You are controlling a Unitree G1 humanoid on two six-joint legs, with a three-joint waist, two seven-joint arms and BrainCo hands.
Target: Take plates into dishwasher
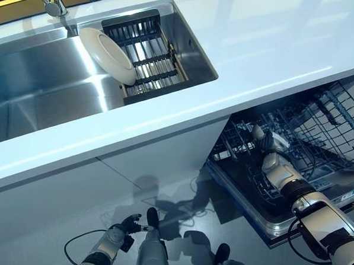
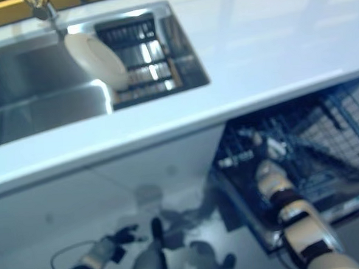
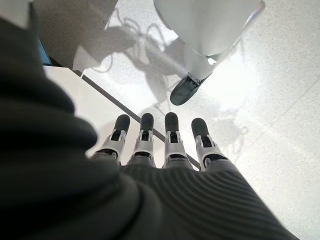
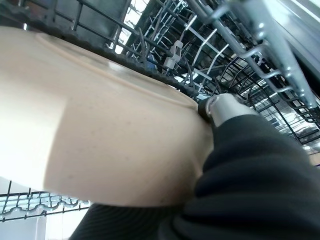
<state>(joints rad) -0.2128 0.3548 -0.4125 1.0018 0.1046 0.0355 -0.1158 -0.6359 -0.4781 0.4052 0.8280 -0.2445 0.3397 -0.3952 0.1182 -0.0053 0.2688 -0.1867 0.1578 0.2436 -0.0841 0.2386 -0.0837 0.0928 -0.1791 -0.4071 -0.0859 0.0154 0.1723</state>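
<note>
A cream plate (image 4: 100, 130) fills the right wrist view, with my right hand (image 1: 278, 166) shut on it and the thumb (image 4: 225, 107) lying over its rim. That hand sits low inside the pulled-out dishwasher rack (image 1: 319, 125), among the dark wire tines (image 4: 165, 45). A second white plate (image 1: 107, 55) leans on edge against the dark drainer basket (image 1: 152, 56) in the steel sink (image 1: 38, 86). My left hand (image 1: 120, 230) hangs down near the floor at the lower left, its fingers (image 3: 145, 135) straight and holding nothing.
A pale countertop (image 1: 250, 51) runs across the scene above the dishwasher. The tap (image 1: 54, 5) stands behind the sink. The open dishwasher door (image 1: 252, 206) juts out over the floor beside the white cabinet front (image 1: 108, 183).
</note>
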